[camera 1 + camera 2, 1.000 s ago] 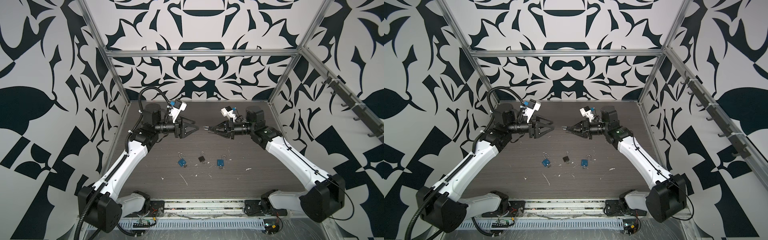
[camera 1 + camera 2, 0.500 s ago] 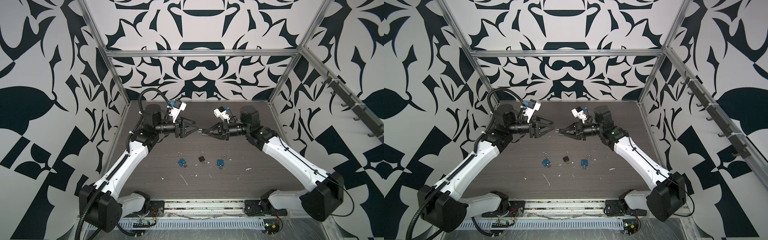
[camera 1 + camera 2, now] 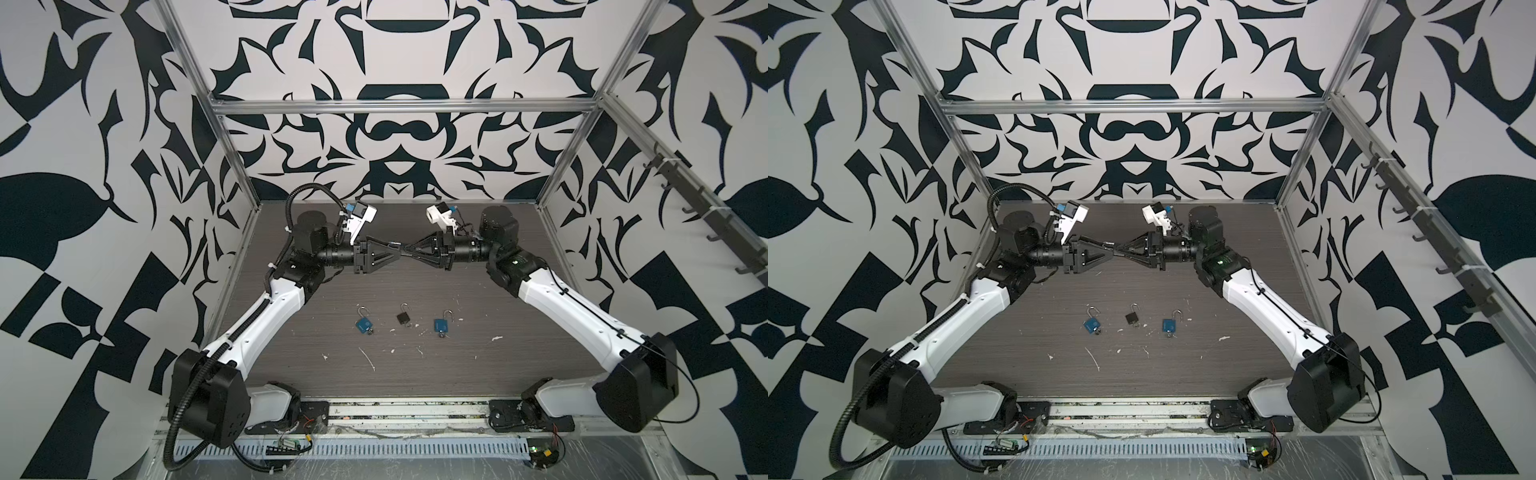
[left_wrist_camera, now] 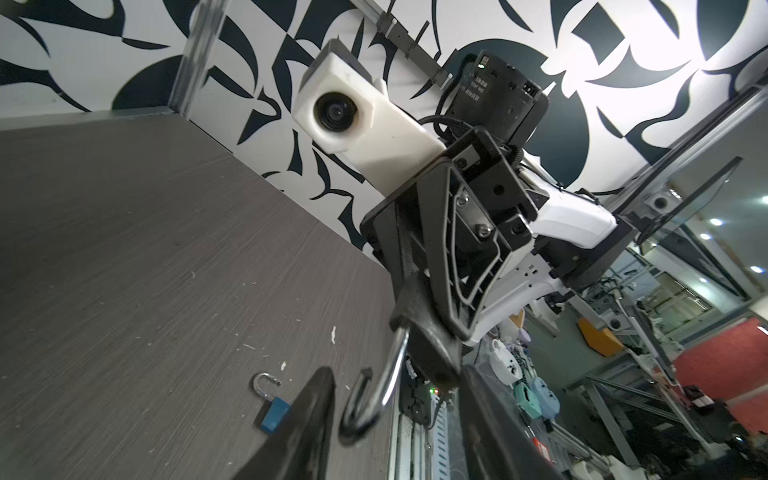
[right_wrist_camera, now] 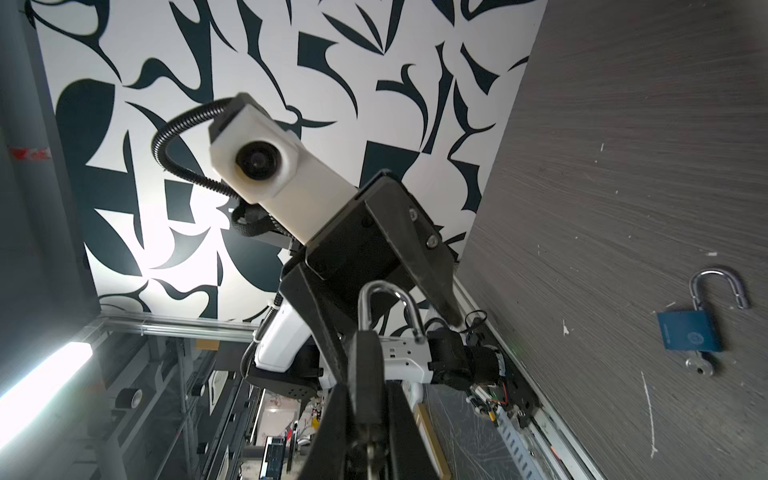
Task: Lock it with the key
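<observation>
Right wrist view: lettering on blue padlock (image 5: 690, 330) unreadable; right gripper (image 5: 365, 415) pinches dark rectangular padlock (image 5: 365, 357); level left gripper (image 4: 395, 382) spread around its silver shackle (image 5: 409, 307).

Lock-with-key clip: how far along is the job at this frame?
Done: the right gripper holds a padlock by its body, off the table. In hand: the left gripper stands open around its unlatched shackle, apparently to press it shut. Left: closing that shackle, any key turn, and a blue padlock, a black padlock and another blue padlock lying open below.
</observation>
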Controlling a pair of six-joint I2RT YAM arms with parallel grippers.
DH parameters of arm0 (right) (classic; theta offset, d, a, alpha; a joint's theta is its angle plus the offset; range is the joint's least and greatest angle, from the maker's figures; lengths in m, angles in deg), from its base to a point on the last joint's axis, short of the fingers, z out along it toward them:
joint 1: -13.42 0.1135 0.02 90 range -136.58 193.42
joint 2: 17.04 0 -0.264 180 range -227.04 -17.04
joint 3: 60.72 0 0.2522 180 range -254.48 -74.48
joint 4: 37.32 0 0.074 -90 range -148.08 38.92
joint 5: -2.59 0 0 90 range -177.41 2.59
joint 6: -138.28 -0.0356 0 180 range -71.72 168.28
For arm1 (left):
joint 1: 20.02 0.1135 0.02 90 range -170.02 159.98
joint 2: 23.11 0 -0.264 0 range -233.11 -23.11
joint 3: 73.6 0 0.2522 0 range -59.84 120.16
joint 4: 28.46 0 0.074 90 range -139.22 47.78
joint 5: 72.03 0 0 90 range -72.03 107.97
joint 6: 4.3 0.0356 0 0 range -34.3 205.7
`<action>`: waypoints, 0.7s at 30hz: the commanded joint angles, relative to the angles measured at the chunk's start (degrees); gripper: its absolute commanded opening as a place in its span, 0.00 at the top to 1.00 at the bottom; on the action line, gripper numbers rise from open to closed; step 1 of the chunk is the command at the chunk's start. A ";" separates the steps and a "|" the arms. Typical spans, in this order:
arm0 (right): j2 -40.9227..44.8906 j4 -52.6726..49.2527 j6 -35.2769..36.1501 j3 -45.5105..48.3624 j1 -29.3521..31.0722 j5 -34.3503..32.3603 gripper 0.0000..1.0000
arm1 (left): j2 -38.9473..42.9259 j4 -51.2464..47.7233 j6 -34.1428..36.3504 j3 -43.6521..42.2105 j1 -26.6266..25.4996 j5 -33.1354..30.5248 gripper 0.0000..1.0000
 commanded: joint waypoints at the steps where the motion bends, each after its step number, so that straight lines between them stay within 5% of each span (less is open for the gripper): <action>1: 0.97 2.17 0.73 -1.31 0.02 0.07 1.00 | -0.27 4.72 -3.08 -0.44 0.07 1.76 0.52; 21: 0.40 -1.55 3.93 -1.23 -0.83 -2.54 1.00 | -0.38 4.06 -4.45 -0.34 0.09 -0.05 0.73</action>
